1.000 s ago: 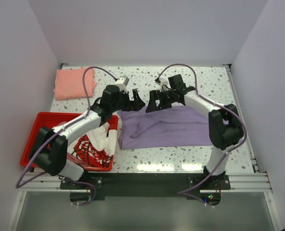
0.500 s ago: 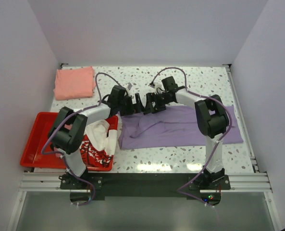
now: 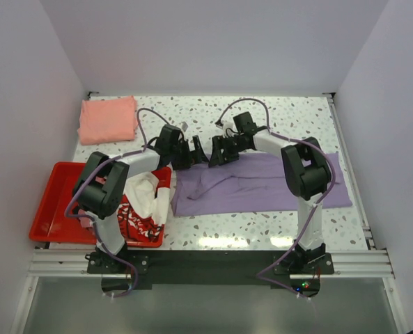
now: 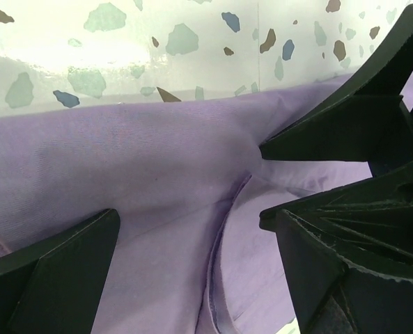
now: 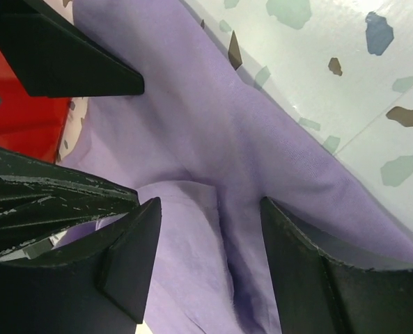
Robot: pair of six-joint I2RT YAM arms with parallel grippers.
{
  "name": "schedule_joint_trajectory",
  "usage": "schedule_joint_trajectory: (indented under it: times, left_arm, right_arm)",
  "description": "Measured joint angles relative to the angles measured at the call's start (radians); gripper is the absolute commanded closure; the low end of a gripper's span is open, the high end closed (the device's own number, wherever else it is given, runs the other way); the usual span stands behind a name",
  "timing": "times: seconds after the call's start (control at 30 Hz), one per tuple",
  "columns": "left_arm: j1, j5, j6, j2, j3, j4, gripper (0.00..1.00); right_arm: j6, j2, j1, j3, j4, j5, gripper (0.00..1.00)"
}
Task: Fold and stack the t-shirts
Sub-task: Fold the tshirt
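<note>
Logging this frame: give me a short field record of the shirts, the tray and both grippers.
lavender-purple cloth t-shirt: folded lengthwise on the speckled table, centre to right
salmon-pink cloth t-shirt: folded, far left corner of the table
white cloth t-shirt with red print: crumpled in the red plastic tray, near left
left gripper: open, low over the lavender shirt's far edge
right gripper: fingers apart, either side of a raised fold of the same shirt, not clamped
fold progress: lavender shirt folded lengthwise into a long strip

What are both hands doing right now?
Left hand: open, over the purple shirt, holding nothing.
Right hand: open, astride a fold of it, not clamped.
</note>
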Motion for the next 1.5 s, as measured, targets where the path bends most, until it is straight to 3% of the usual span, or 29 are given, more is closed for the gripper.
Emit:
schedule_joint_trajectory:
  times: [0.23,0.4,0.5,0.6,0.77,0.83,0.87,0.9,1.5]
  left_arm:
    - [0.003,-0.014,-0.021,0.000,-0.006,0.016,0.00]
    - [0.003,-0.020,-0.025,0.000,-0.009,0.023,0.00]
    - [0.003,-0.023,-0.026,0.000,-0.010,0.022,0.00]
    - [0.003,-0.032,-0.026,-0.006,-0.014,0.021,0.00]
    - [0.003,-0.057,-0.025,-0.024,-0.031,0.014,0.00]
    - [0.003,-0.059,-0.025,-0.025,-0.033,0.014,0.00]
    - [0.003,-0.060,-0.025,-0.026,-0.034,0.014,0.00]
    - [0.003,-0.060,-0.025,-0.026,-0.034,0.014,0.00]
    - [0.003,-0.049,-0.024,-0.036,-0.046,0.014,0.00]
  right_arm:
    - [-0.004,-0.012,0.047,-0.035,0.000,-0.031,0.50]
    - [-0.008,-0.054,0.079,-0.079,-0.002,-0.031,0.52]
    - [-0.009,-0.086,0.079,-0.091,-0.006,-0.017,0.43]
    - [-0.011,-0.108,0.079,-0.092,-0.010,0.028,0.29]
    - [-0.005,-0.117,0.077,-0.092,-0.014,0.118,0.22]
    - [0.002,-0.117,0.075,-0.092,-0.014,0.141,0.11]
    - [0.005,-0.117,0.072,-0.092,-0.014,0.151,0.10]
    - [0.008,-0.117,0.069,-0.092,-0.014,0.162,0.01]
    - [0.097,-0.134,-0.191,-0.178,0.097,0.103,0.01]
